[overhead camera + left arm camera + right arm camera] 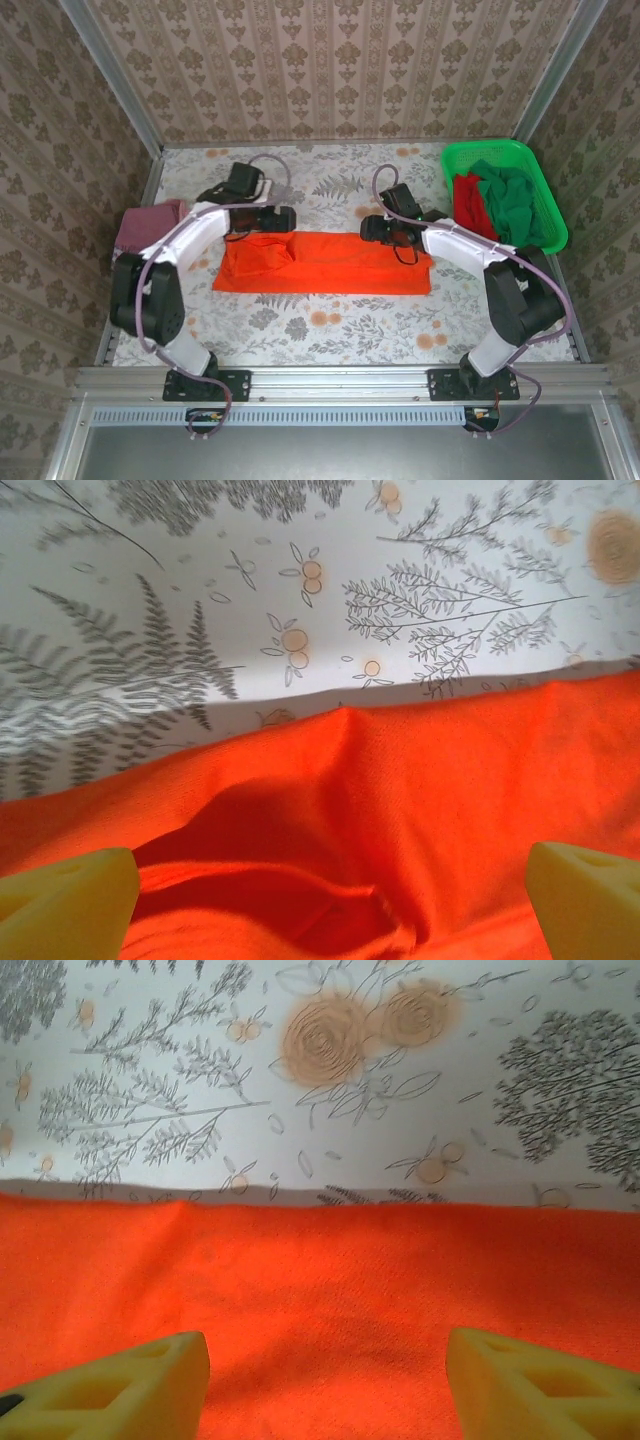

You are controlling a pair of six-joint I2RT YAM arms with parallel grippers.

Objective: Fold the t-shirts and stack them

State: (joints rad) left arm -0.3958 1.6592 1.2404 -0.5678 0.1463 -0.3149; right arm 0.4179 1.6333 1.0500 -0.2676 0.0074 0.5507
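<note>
1. While the orange shirt (322, 263) lies folded in a strip at the centre of the table (330, 185), left gripper (328, 895) and right gripper (327, 1380) gape empty over its far edge.
2. Maroon shirt (148, 222): left edge, beside the left arm.
3. Red shirt (467, 205), green shirt (515, 205): in basket (455, 160), far right.

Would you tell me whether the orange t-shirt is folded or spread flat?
Folded: the orange t-shirt lies as a long narrow band, no sleeves sticking out, with a doubled-over flap at its left end.

Bright, even overhead light washes my worktop (330, 325). Soft shadow pools in the folds of the orange t-shirt (420, 780); my wrist views blur toward their edges.
</note>
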